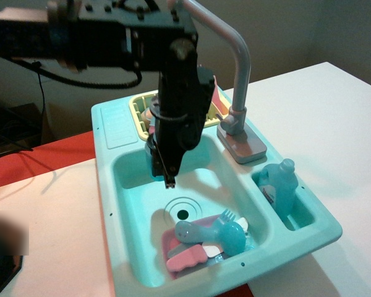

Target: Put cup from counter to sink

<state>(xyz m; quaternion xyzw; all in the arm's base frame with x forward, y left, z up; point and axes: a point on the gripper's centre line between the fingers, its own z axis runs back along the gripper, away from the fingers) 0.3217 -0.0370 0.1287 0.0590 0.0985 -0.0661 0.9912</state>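
Black gripper (165, 166) low inside deep turquoise plastic sink (235, 185), above round drain (183, 214) toward far-left; translucent blue cup hidden, presumably between fingers; finger state cannot tell; long axis unreadable.

turquoise sink (131, 162) with ringed drain (183, 211), yellow dish rack (138, 111), grey faucet (237, 68), blue bottle (280, 184).
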